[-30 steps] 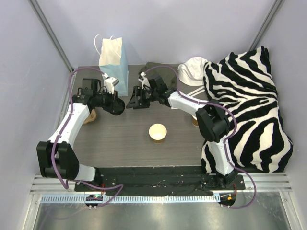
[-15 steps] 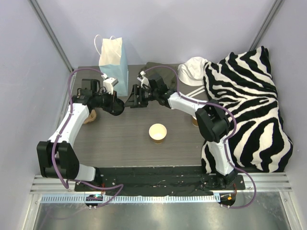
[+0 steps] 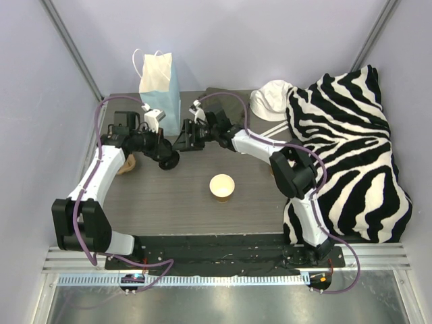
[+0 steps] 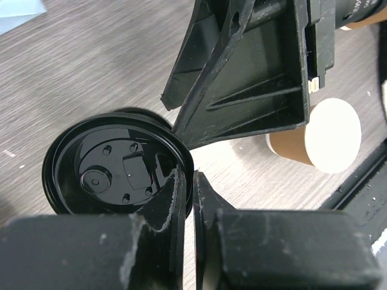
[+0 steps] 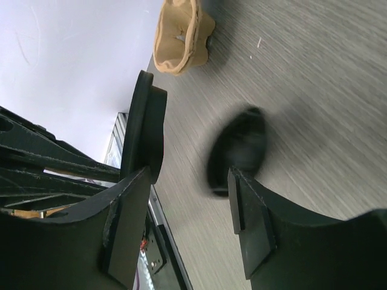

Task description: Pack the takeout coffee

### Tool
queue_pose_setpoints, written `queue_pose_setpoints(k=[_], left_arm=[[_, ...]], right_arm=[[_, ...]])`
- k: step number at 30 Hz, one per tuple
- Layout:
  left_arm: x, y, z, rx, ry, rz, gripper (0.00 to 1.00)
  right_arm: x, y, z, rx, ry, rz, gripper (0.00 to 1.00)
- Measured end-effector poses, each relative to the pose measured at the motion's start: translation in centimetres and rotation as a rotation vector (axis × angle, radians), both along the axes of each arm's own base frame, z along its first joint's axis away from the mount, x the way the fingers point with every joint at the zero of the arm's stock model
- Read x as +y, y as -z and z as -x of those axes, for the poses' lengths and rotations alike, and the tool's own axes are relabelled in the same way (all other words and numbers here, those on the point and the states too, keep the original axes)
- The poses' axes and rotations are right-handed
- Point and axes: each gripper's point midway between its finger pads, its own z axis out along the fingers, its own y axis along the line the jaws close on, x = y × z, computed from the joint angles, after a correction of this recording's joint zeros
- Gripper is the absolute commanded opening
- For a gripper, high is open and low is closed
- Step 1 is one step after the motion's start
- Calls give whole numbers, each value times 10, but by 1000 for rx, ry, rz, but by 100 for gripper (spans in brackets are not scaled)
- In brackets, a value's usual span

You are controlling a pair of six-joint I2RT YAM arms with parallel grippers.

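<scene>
Nearest the arm bases, a small tan kraft-paper cup with a white inside stands upright and uncovered on the dark grey wood-grain table, well apart from both grippers. Farther back and to the left, the left gripper is pinched almost closed on the rim of a round black plastic lid. The left wrist view shows the lid's ribbed face and a shadow on the table under it, but not whether the lid touches the table. So the takeout coffee is in two parts: the cup at the table's middle and its lid in the left gripper, near the bag. Just beside the lid on its far right, the right gripper hangs with its fingers spread and clasps nothing. In its own camera a second black lid appears blurred beyond the gap, the held lid edge-on at the left, and whether a finger touches the lid I cannot tell. A brown pulp cup carrier lies just right of the left forearm, partly hidden by it from above. At the far edge a light blue paper bag with white handles stands upright, and a zebra-striped cloth is heaped along the right side.
</scene>
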Motion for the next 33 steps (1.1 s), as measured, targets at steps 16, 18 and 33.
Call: queue_pose_setpoints(k=[16,18,33], left_arm=[[6,-1,5,20,-10,14,0],[4,-5,10,21,6,24,0],[-55,-15,65,71,260,51,0]], right_arm=[[3,36,-11,-24,8,110,62],[-4,32,-11,-42,7,131,62],[-115,-45,14,-257,68,285,61]])
